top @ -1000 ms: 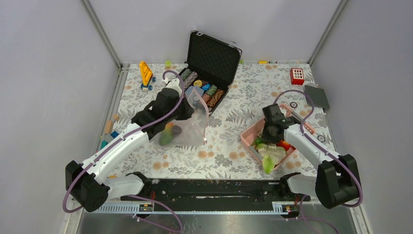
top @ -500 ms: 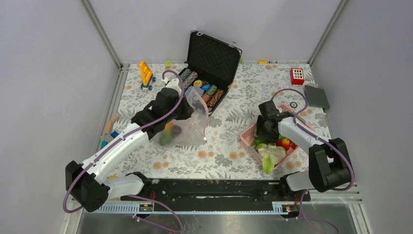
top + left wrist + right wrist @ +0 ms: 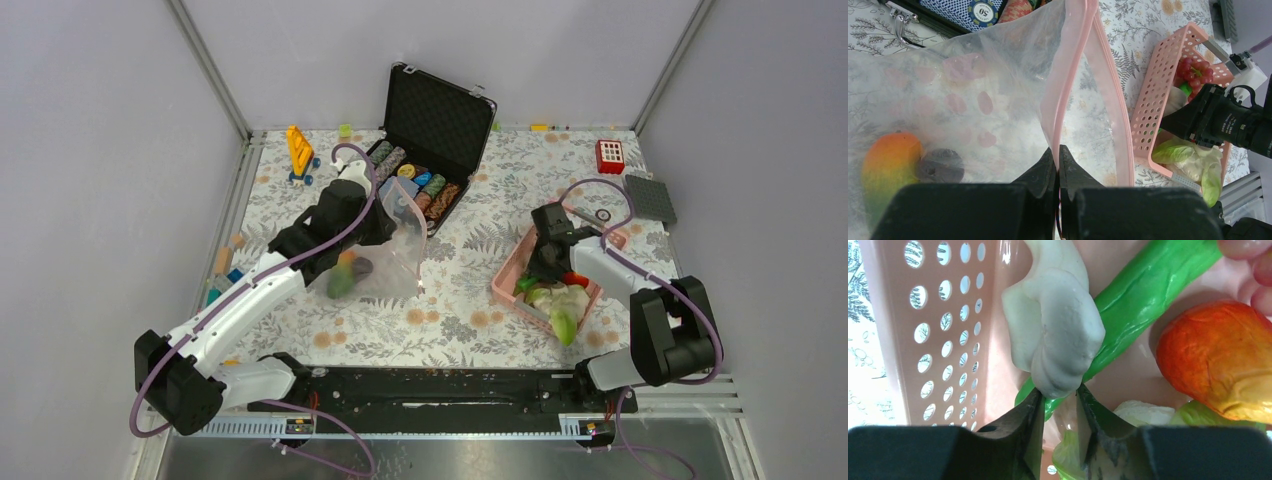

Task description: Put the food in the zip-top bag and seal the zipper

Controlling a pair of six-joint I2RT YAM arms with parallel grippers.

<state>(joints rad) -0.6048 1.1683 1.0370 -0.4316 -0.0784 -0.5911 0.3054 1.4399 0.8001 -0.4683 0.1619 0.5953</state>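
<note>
The zip-top bag [image 3: 973,100] lies at ten o'clock on the surface [image 3: 460,310], mango [image 3: 885,165] inside. It is hung by its zipper [image 3: 1068,75] from the left pincer [image 3: 1058,150], clamped shut, so the mouth gapes. At four o'clock, in the pink basket [image 3: 923,340], the right pincer [image 3: 1058,395] is narrowed onto a white leafy piece [image 3: 1058,330] — apparently for lifting.

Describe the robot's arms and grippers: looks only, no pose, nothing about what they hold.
The left arm and right arm have white shells between chunky black joints. A thin purple cable loops along each. The left gripper and right gripper each end in two matte black, wedge-shaped fingers tapering to narrow tips. Small white lettering shows on the right gripper's body.
</note>
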